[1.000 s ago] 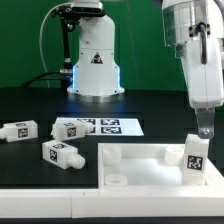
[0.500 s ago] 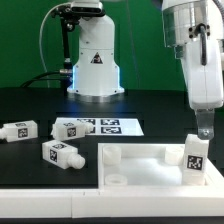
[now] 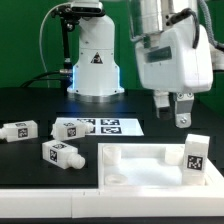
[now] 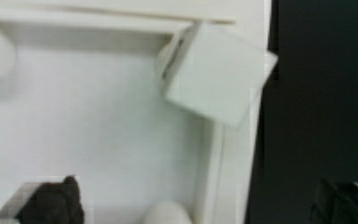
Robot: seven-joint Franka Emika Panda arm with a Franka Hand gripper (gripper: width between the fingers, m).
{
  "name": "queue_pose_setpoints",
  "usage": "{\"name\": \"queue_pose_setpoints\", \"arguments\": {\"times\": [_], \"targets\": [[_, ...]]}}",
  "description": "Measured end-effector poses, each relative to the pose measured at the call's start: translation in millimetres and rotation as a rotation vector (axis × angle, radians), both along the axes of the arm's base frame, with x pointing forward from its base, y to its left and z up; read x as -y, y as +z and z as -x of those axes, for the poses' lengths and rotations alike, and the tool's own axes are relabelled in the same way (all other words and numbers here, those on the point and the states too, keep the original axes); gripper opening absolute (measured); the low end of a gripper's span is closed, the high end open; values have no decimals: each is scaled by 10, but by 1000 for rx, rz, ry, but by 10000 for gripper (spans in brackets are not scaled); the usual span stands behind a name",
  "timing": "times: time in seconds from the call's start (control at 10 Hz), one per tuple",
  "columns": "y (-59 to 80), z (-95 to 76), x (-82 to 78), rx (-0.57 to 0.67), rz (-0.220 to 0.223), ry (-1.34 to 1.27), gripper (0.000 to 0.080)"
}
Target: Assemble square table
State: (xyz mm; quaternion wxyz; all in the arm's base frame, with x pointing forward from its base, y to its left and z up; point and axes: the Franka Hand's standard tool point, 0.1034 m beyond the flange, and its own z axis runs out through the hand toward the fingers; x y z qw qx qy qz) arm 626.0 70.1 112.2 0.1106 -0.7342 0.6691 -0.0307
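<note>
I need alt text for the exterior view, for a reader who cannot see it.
An open pincer hovers above a white square table top with one leg standing upright in its corner. Three more legs lie on the black table beside it.

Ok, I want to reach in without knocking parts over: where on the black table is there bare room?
Free: the black table behind the loose legs, and the stretch between the marker board and the standing leg, below the open gripper. Crowded: around the loose legs by the marker board, and the table top.
</note>
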Motion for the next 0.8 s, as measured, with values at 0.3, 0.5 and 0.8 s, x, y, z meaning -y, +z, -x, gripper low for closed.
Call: {"name": "queue_pose_setpoints", "arguments": {"times": [0.3,0.5,0.8], "targets": [[-2,-5,117,-5,-16,-67,649],[-18,57,407,-17,-99,-371,649],[-75,101,443,-15,-172,-700,649]]}}
